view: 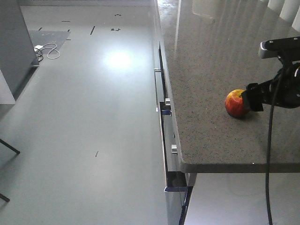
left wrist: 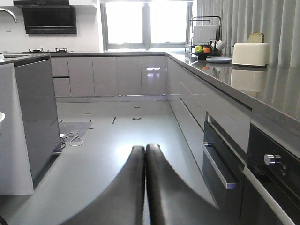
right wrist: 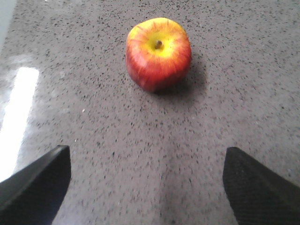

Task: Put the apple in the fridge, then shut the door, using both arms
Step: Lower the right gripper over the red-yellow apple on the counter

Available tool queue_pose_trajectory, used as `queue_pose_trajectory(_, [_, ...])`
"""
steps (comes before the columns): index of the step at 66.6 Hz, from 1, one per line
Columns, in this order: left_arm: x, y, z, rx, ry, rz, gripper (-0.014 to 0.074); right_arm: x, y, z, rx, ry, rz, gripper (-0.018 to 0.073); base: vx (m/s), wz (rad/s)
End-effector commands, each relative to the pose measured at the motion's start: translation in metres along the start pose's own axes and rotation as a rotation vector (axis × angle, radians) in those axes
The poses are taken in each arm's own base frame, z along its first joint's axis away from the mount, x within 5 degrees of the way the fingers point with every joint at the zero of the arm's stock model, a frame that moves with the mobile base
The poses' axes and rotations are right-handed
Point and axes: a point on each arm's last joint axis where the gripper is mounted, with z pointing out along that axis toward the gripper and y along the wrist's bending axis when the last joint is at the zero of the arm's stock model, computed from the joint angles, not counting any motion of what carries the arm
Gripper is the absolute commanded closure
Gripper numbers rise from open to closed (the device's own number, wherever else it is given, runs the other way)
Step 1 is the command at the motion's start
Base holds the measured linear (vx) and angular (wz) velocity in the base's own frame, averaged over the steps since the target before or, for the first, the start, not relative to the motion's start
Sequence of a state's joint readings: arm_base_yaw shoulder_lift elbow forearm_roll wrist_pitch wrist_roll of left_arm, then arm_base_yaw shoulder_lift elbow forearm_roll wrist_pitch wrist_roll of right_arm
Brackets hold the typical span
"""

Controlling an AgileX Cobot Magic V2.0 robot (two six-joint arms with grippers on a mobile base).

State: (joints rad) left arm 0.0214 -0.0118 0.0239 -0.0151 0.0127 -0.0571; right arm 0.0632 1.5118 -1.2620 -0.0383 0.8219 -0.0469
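The apple (view: 236, 104), red with yellow patches, sits on the speckled grey countertop (view: 211, 61) near its front right part. My right gripper (view: 251, 97) is just right of it, black fingers almost at the fruit. In the right wrist view the apple (right wrist: 158, 54) lies ahead, stem dimple up, and the right gripper (right wrist: 147, 157) is open and empty, fingers wide apart and short of it. My left gripper (left wrist: 145, 150) is shut on nothing, hanging over the floor. The fridge and its door are out of view.
Drawers with metal handles (view: 161, 105) run below the counter edge. A grey cabinet block (left wrist: 37, 117) stands left, with a white cable (view: 49, 49) on the floor beside it. A fruit bowl (left wrist: 202, 49) and a toaster (left wrist: 251, 54) stand far along the counter.
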Motion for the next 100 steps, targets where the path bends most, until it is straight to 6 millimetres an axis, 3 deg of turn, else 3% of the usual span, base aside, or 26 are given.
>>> queue_pose_trajectory(1, [-0.014,-0.001,-0.002,0.007,-0.107,-0.013,0.0603,-0.024,-0.005,-0.004,0.018,-0.066,-0.011,-0.0075,0.0,0.0])
queue_pose_trajectory(30, [-0.014,-0.001,-0.002,0.007,-0.107,-0.013,0.0603,-0.07,-0.011,0.062,0.05,0.08,-0.09,-0.0075,0.0,0.0])
queue_pose_trajectory(60, [-0.014,-0.001,-0.002,0.007,-0.107,-0.013,0.0603,-0.094,-0.012,0.112,0.043,0.109,-0.159,-0.0072,0.0,0.0])
queue_pose_trajectory(74, [-0.014,-0.001,-0.002,0.007,-0.107,-0.013,0.0603,-0.092,-0.011,0.117,0.037,0.134,-0.168,-0.0024,0.0,0.0])
queue_pose_trajectory(89, [-0.014,-0.001,-0.002,0.007,-0.107,-0.013,0.0603,-0.091,-0.011,0.116,0.032,0.15,-0.156,0.0141,0.0,0.0])
queue_pose_trajectory(100, [-0.014,-0.001,-0.002,0.007,-0.107,-0.013,0.0603,-0.097,-0.012,0.099,0.043,0.095,-0.117,0.0246,0.0,0.0])
